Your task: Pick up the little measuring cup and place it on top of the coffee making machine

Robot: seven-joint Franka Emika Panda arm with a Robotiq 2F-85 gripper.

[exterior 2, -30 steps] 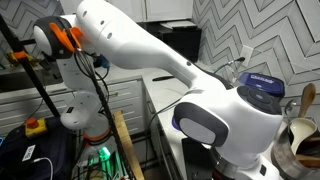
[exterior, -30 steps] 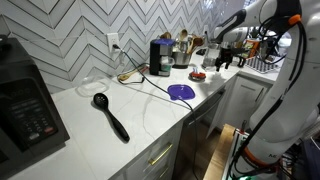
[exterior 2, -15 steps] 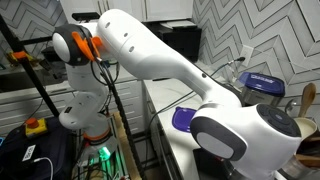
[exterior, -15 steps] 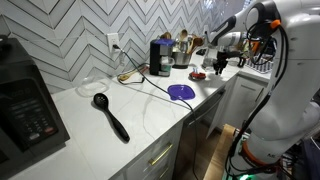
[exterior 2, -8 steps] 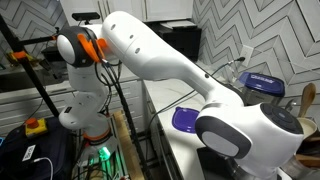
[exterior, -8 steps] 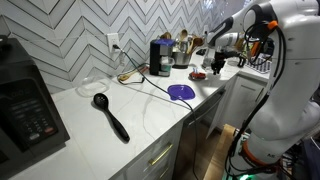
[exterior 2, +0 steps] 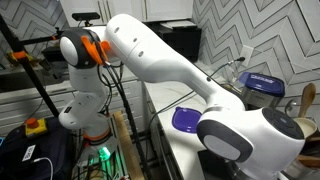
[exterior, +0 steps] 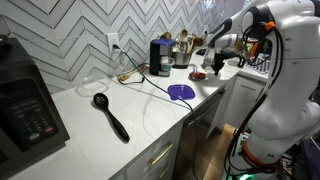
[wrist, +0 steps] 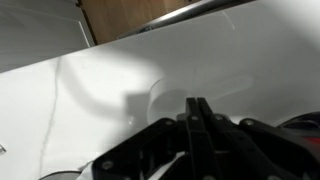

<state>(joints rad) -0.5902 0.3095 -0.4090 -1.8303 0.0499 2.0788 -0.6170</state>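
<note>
Nearest, black ladle [exterior: 110, 115] and purple lid [exterior: 180, 91], lying loose on the white counter [exterior: 140, 128], outside the job. Further, gripper [exterior: 217, 66] poised close beside a small clear cup [exterior: 198, 75], presumably the little measuring cup; jaws closing on it in the wrist view, so a grasp is under way. Rearmost, coffee making machine [exterior: 160, 57] by the wall, a blue lid on its flat top

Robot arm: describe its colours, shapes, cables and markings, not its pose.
The arm has bulky, rounded, glossy white shells. One joint carries an orange ring, and another has a dark round cap. Black cables hang beside its base. The gripper is black, with angular linkages.
</note>
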